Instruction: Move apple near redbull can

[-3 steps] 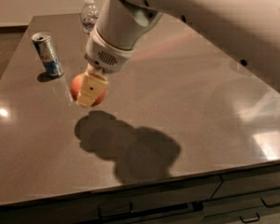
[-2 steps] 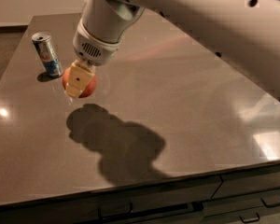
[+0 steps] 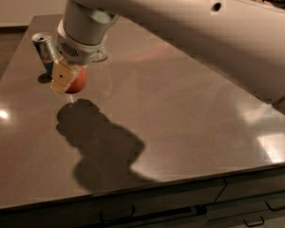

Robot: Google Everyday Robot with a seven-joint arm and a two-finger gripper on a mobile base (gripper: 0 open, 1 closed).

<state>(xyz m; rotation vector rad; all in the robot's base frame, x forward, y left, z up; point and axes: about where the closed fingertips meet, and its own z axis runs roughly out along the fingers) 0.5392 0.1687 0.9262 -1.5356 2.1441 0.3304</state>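
Note:
The red-orange apple (image 3: pixel 78 80) is held in my gripper (image 3: pixel 66 78), whose tan fingers are shut around it, just above the dark tabletop. The redbull can (image 3: pixel 45 52), slim, blue and silver with a silver top, stands upright at the table's far left, just left of and behind the apple, a short gap apart. The white wrist and arm come down from the upper right and hide part of the apple.
The base of a clear plastic bottle (image 3: pixel 100 56) shows behind the wrist; the rest is hidden by the arm. The grey tabletop (image 3: pixel 180 118) ends at its front edge with drawers (image 3: pixel 256 208) below. The arm's shadow lies on the table in front of the apple.
The gripper has carried the apple left and farther back across the table, closer to the can. The can has not moved.

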